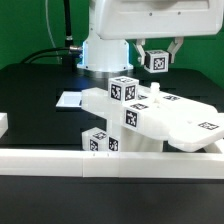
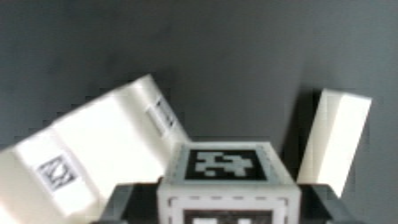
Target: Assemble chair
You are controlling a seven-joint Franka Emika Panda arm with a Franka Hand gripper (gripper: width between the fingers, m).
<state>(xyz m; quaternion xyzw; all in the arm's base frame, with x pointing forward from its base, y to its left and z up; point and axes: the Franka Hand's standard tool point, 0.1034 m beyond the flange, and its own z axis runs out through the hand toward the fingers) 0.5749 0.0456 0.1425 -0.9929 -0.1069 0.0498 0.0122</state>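
Observation:
My gripper (image 1: 155,60) hangs in the air at the back of the table, shut on a white cube with a black-and-white tag. In the wrist view the same part (image 2: 224,168) fills the gap between my dark fingers (image 2: 135,206), tag facing the camera. The rest of the chair (image 1: 150,118) lies in front of me near the rail: a flat slab (image 1: 195,128) joined with tagged cube-ended legs (image 1: 123,90) and a lower tagged block (image 1: 98,141). The held part is apart from that cluster.
A long plain white rail (image 1: 110,165) runs along the table's front edge. A thin flat white board (image 1: 70,100) lies on the black table at the exterior view's left of the chair parts. The wrist view shows a tagged white slab (image 2: 89,140) and a white strip (image 2: 338,135) to the right.

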